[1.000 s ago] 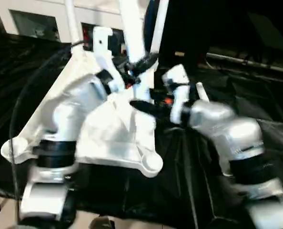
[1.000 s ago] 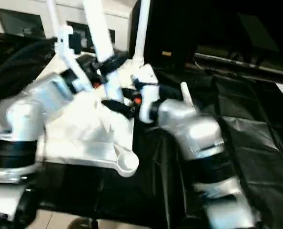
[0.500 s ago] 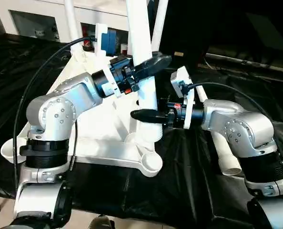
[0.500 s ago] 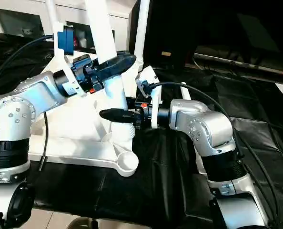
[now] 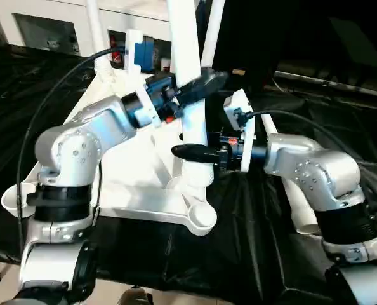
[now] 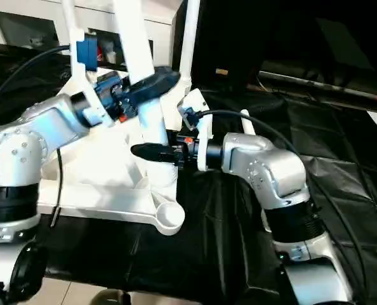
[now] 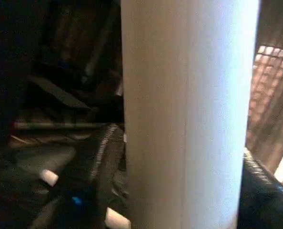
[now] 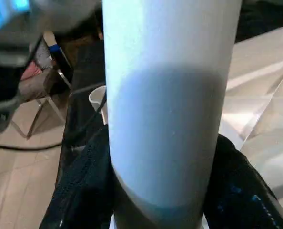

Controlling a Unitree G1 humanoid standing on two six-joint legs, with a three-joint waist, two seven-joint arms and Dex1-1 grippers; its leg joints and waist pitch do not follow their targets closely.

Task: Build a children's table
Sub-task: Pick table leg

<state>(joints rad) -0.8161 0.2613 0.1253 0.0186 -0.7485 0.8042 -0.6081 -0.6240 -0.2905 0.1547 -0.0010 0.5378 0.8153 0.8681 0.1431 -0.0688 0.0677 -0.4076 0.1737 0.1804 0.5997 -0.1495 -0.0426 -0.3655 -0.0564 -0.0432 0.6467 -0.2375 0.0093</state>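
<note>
Item: children's table, part-built, inverted on a bench (image 5: 264,254) draped in black sheeting.

Top (image 5: 138,184): white plastic, ribbed underside up, lower left of centre in the head views. Near corner socket (image 5: 202,219) empty; a second empty socket (image 5: 14,200) at the far left edge.

Leg in hand (image 5: 190,95): long white tube, near upright, centre of frame, foot at a socket on the top's right-hand edge. Whether it is fully seated cannot be told.

Left pincer (image 5: 198,86): about the leg's upper part, upper centre; fingers (image 5: 204,82) lie across the tube. The wrist view has the tube close between them, but grip or gap cannot be told.

Right pincer (image 5: 191,152): about the same leg lower down, centre; fingers (image 6: 152,151) on either side of the tube, apparently pinching it.

Other legs: two standing at the far corners, top of frame (image 5: 94,25) (image 5: 212,32); one loose tube (image 5: 290,197) lying on the sheeting under the right arm.

Risks, judged:
- Leg tips or springs from its socket if either pincer lets go before it is pressed home.
- Off-axis push from two holds could jam the tube crooked or slide the top across the slick sheeting.
- Right forearm could knock the loose tube away.
</note>
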